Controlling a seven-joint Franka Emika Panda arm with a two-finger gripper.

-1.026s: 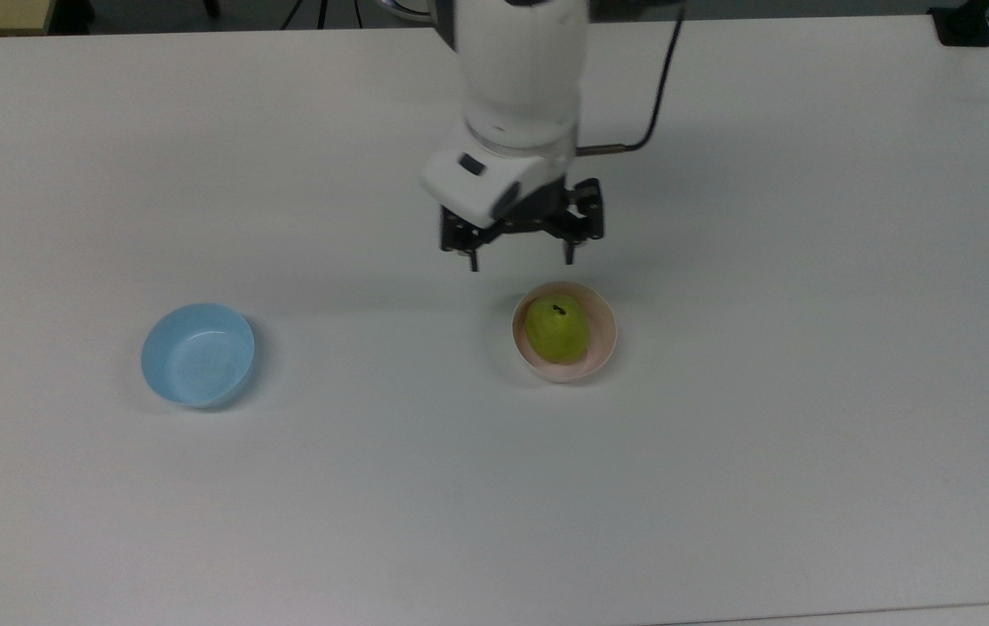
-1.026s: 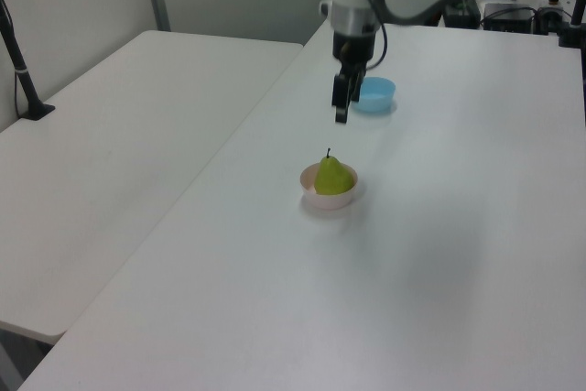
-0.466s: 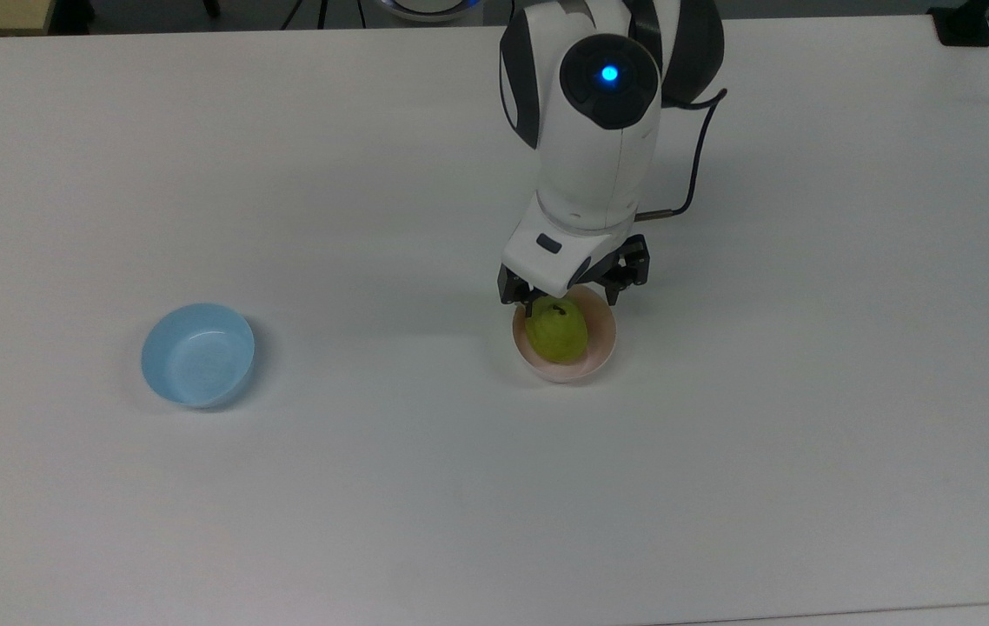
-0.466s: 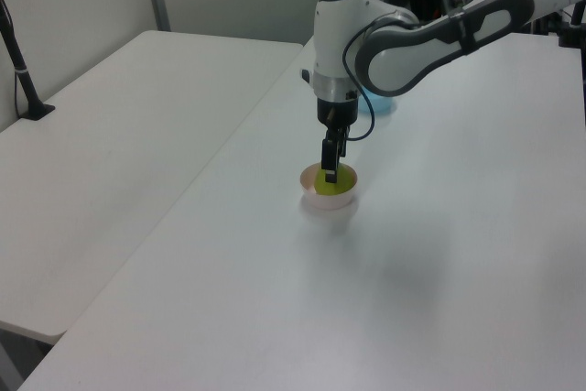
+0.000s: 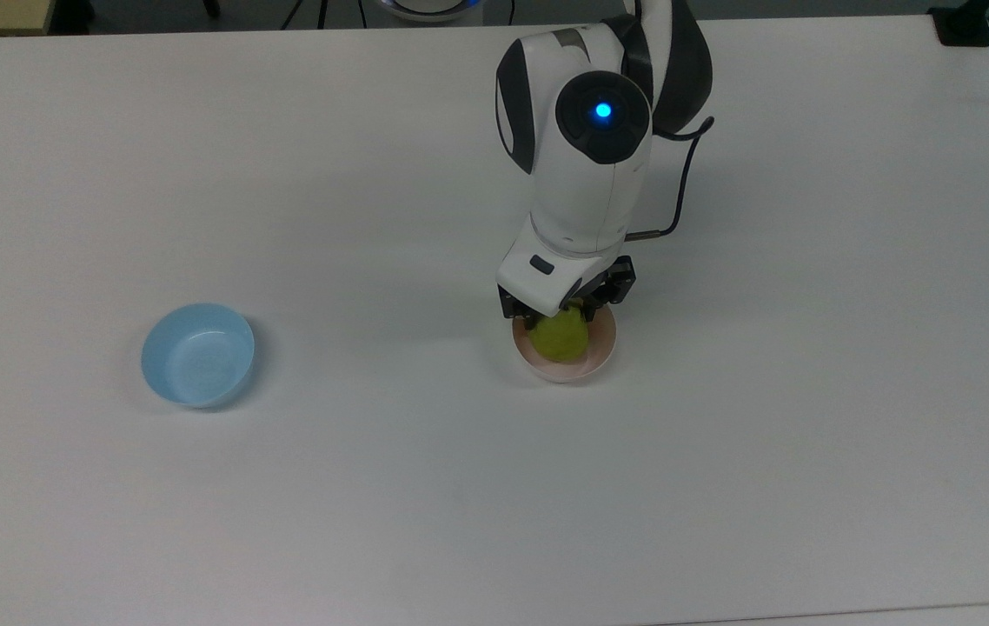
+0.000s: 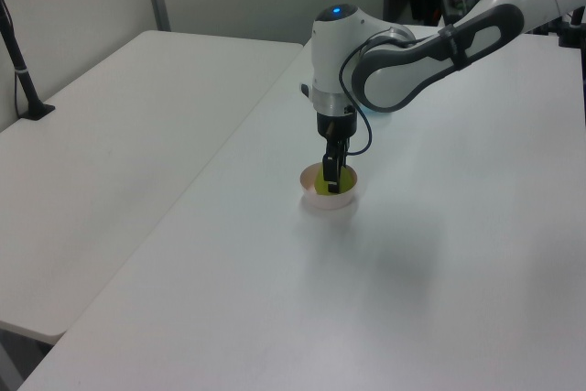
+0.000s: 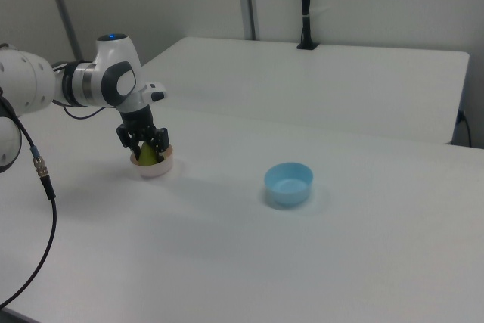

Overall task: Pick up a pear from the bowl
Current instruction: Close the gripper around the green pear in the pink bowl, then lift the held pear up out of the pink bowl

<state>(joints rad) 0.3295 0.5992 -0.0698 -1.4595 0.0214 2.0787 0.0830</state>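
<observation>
The pear (image 5: 560, 339) is small, rounded and yellow-green, with a smooth, slightly glossy skin; its upper part and stem are covered by the end effector (image 5: 562, 315), so only the lower body shows in the top view. It sits directly beneath the end effector, inside the bowl (image 5: 600, 352), a small round pale pink one with a plain smooth inside that rests on the white worktop (image 5: 494, 487). No brand, label or readable writing shows on the pear, the bowl or the arm; the only mark is a blue light (image 5: 603, 110) glowing on the dark round cap of the arm's wrist joint. The arm (image 5: 586, 165) reaches over the worktop and turns its last link straight down, so the end effector points vertically into the bowl. In the right view the two dark fingers (image 7: 158, 141) stand apart on either side of the pear (image 7: 147, 154), lowered to about the bowl's rim (image 7: 163, 164); whether they press on the fruit cannot be told. In the left view the end effector (image 6: 331, 177) hides the middle of the pear (image 6: 322, 180), with its yellow-green body showing on both sides inside the bowl (image 6: 341, 201). A black cable (image 5: 684, 187) loops from the wrist. A light blue bowl (image 5: 197, 354) stands well apart from the end effector, toward the top view's left.
</observation>
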